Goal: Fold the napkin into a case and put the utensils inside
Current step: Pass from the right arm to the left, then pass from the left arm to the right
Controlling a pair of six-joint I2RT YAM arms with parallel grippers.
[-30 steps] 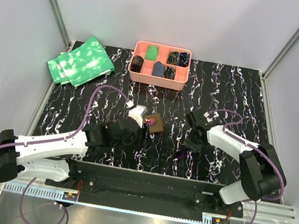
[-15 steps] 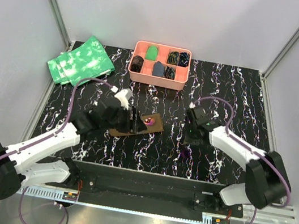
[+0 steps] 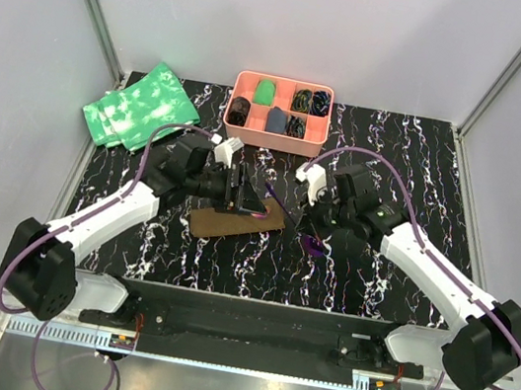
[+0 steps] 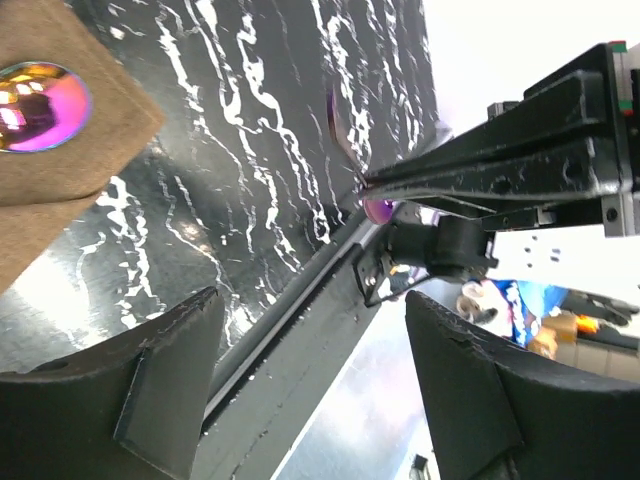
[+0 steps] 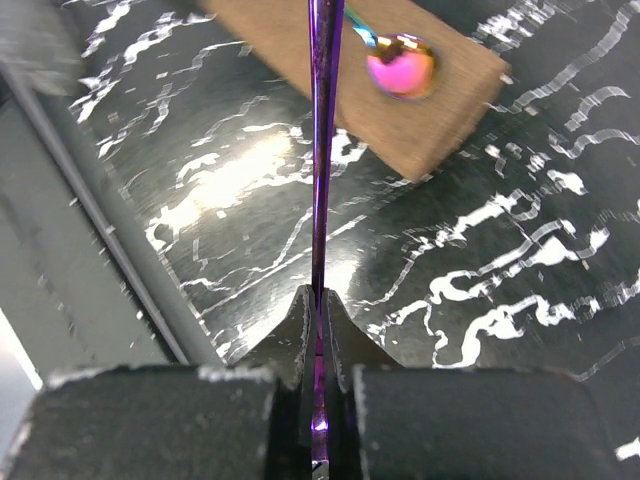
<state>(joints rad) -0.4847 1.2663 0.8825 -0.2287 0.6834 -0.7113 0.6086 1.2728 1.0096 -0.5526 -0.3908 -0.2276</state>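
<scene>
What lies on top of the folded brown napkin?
A shiny pink-purple utensil end rests on the napkin, near its end. Its teal stem runs behind the purple utensil gripped by the right end effector, so where the stem goes is hidden.

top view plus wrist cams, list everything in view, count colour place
napkin case: one, brown, table centre
spoon: one, shiny pink rounded end, on the case
purple utensil: one, purple, in the right gripper
pink tray: one, pink, far centre, holding small items
green cloths: small pile, white-mottled green, far left
table: one, black with white veins
left gripper: open, near the case
right gripper: shut on the purple utensil
</scene>
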